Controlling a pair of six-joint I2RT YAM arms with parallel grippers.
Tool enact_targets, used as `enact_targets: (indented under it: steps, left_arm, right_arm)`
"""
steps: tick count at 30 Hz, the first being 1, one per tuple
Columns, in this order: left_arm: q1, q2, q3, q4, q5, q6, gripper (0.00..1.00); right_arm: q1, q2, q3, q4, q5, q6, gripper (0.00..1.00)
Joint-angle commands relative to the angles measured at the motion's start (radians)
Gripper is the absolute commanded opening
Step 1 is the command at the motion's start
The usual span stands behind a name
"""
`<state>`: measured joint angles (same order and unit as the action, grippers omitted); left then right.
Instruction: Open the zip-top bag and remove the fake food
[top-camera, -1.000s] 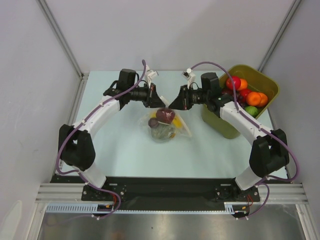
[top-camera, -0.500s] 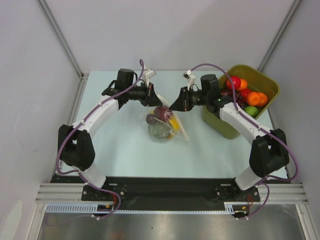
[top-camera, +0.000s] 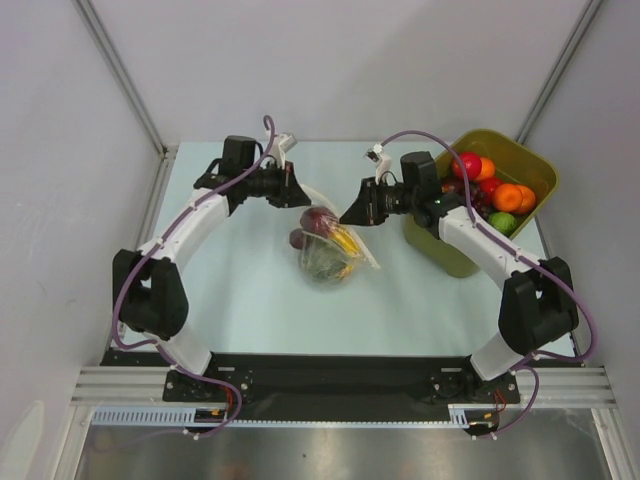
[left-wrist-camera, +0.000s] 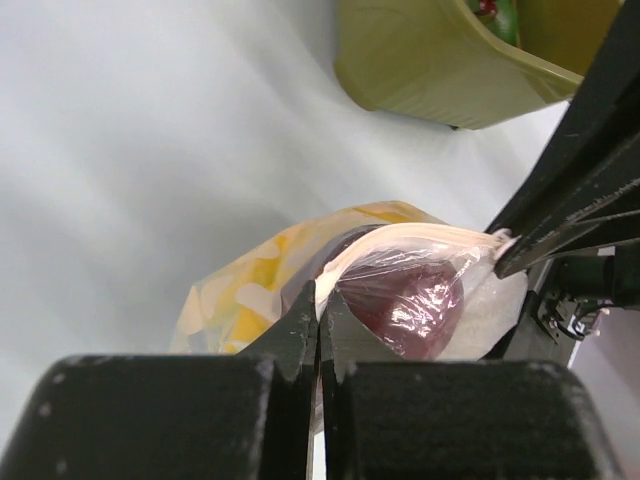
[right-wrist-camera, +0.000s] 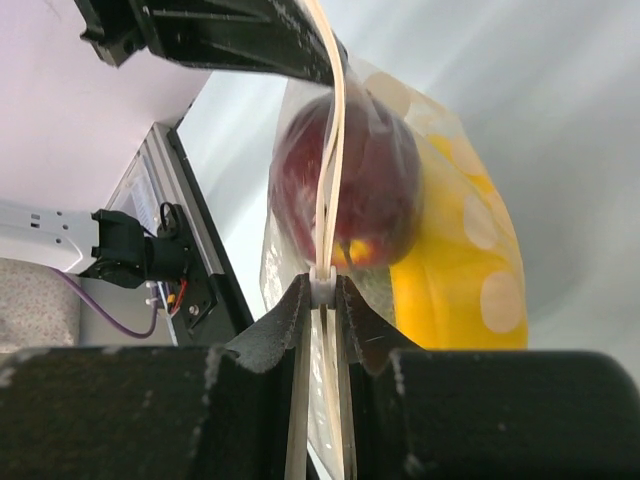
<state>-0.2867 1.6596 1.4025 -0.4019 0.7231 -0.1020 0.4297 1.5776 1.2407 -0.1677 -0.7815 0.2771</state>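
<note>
Table (top-camera: 230, 290): pale, carries all items.
Olive-green tub (top-camera: 445, 255): at the table's 2 o'clock, filled with red, orange and green toy fruit (top-camera: 508, 197).
Zip-top bag (top-camera: 325, 250): clear, near table centre, mouth held between both arms.
Left gripper (left-wrist-camera: 318, 305): fingers clamped on the bag's top edge, at its 11 o'clock.
Right gripper (right-wrist-camera: 322, 285): fingers pinched shut on the zip strip, at its 1 o'clock.
Fake food (top-camera: 318, 222): maroon piece uppermost, yellow and grey-green pieces below, all inside the bag.

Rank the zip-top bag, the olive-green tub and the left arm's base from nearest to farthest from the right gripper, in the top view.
1. zip-top bag: pinched in the right gripper, table centre.
2. olive-green tub: to its right, far-right corner.
3. left arm's base: near edge, left side.
</note>
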Motion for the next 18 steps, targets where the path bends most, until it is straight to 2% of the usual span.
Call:
enact_targets:
  steps: [1,18]
  left_arm:
    - [0.075,-0.006,0.049,0.025,-0.169,0.024,0.00]
    - [0.133,-0.004,0.043,0.018,-0.209,0.028,0.00]
  right_arm:
    - [-0.011,-0.077,-0.015,-0.046,-0.055,0.014,0.00]
    - [-0.011,-0.129,-0.064,-0.102,-0.029,0.005,0.00]
